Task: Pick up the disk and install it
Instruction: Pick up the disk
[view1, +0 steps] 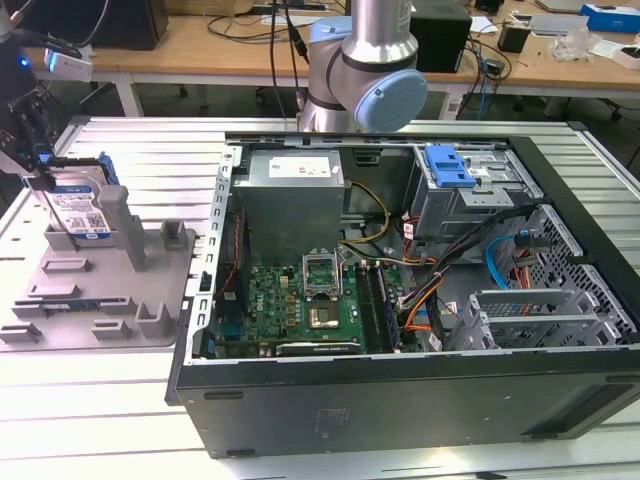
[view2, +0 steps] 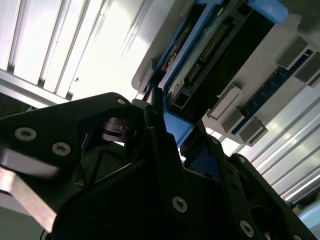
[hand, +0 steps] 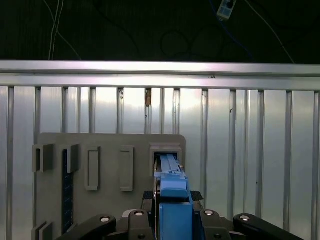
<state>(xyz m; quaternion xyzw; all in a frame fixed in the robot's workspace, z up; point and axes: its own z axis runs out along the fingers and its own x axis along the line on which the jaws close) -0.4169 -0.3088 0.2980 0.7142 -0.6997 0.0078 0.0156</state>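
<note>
In the exterior view, the black two-fingered gripper (view1: 40, 178) hangs at the far end of the grey arm. Its jaws are closed on the upper edge of the disk (view1: 78, 208), a flat rectangular silver hard drive with a white and blue label and a bright blue plastic bracket round its edges. The disk stands upright directly below the jaws. Its lower edge is seated in the grey plastic fixture with upright posts (view1: 100, 300), which lies on the ribbed aluminium table (view1: 130, 150). Well away from the jaws, towards the exterior view's right, lies the open black metal computer case (view1: 400, 400).

In the second wrist view, the gripper (view2: 170, 122) has its black fingers (view2: 150, 130) pressed against both sides of the blue bracket, with no gap showing. The disk (view2: 210, 47) runs straight out beyond the fingertips, its connector edge exposed. The fixture's grey blocks (view2: 227, 106) stand just beside it.

In the first wrist view, the gripper (hand: 173, 197) pinches the bracket between its jaws. The disk (hand: 170, 167) is seen edge-on and reaches from the fingertips into a slot of the fixture (hand: 110, 145). The table (hand: 250, 150) lies beyond.
</note>
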